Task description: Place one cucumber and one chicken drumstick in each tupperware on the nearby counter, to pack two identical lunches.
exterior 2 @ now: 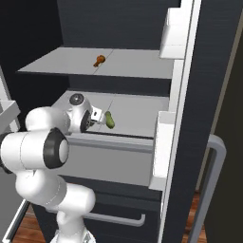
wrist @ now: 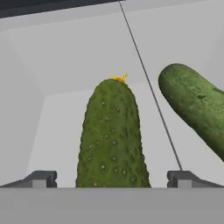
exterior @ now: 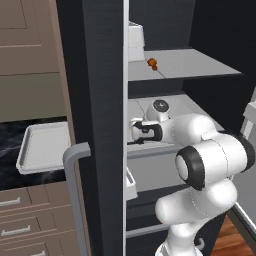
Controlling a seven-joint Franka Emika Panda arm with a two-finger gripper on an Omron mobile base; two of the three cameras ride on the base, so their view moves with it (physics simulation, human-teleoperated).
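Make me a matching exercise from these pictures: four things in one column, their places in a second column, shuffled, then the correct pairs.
Things:
1. chicken drumstick
2. tupperware
3. nearer cucumber
4. second cucumber

Places:
A. on the black marbled counter, left of the fridge door
B. on the middle fridge shelf, lined up between the open fingertips of the gripper
C. on the upper fridge shelf
D. on the middle fridge shelf, off to the right in the hand view, lying at an angle

Pairs: 1-C, 2-A, 3-B, 4-D
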